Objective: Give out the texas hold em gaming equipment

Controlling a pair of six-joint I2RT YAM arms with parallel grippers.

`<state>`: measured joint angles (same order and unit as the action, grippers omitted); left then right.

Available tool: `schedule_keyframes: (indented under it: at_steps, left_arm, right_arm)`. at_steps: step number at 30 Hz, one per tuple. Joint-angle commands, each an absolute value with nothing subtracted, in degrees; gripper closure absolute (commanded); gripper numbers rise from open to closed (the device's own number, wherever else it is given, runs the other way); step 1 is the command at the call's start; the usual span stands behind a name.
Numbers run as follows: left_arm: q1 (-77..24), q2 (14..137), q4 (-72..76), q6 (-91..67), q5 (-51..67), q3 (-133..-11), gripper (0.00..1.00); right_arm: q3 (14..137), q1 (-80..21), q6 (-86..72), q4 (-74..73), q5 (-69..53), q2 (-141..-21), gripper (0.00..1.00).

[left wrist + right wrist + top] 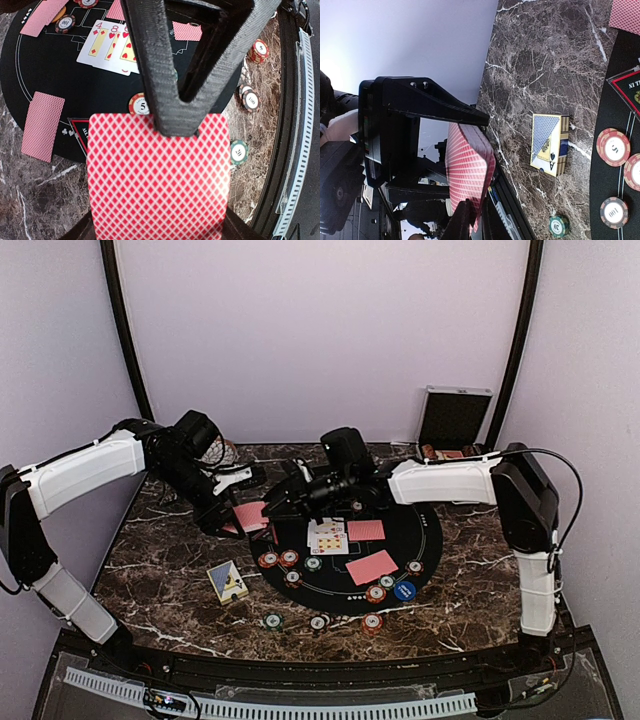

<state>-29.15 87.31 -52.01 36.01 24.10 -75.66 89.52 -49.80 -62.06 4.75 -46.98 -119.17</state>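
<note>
My left gripper (240, 512) is shut on a deck of red-backed cards (157, 180), held above the marble at the mat's left edge. My right gripper (472, 222) reaches in from the right, and its fingers are pinched on the lower edge of the deck's top card (467, 170), which bows outward. Three face-up cards (327, 536) lie at the centre of the black round mat (425, 530), with face-down red cards (371, 567) beside them. Poker chips (278, 559) lie along the mat's near side, a blue chip (404, 591) among them.
A blue and yellow card box (228, 581) lies on the marble left of the mat. Loose chips (372, 622) sit near the table's front rim. An open silver case (455, 420) stands at the back right.
</note>
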Motion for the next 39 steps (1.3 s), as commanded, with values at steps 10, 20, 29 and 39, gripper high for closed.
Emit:
schedule_keyframes:
  at_steps: [10,20,29,39]
  left_arm:
    - [-28.8,85.6,-52.7,36.9,23.4,-75.1,1.00]
    - [-28.8,85.6,-52.7,36.9,23.3,-75.2,1.00]
    - [-28.8,85.5,-52.7,36.9,23.3,-75.1,1.00]
    - [-28.8,85.5,-52.7,36.9,23.4,-75.1,1.00]
  right_arm:
    - [88.0,-48.6,-63.9,8.5,-49.5,-114.5,0.91]
    - [86.4,-48.6,-65.4,11.1,-50.2,-114.4,0.91]
    - [86.6,-48.5,-63.1,8.5,-49.1,-114.5,0.70]
    - [88.5,-49.5,-63.9,9.3,-50.0,-117.2,0.69]
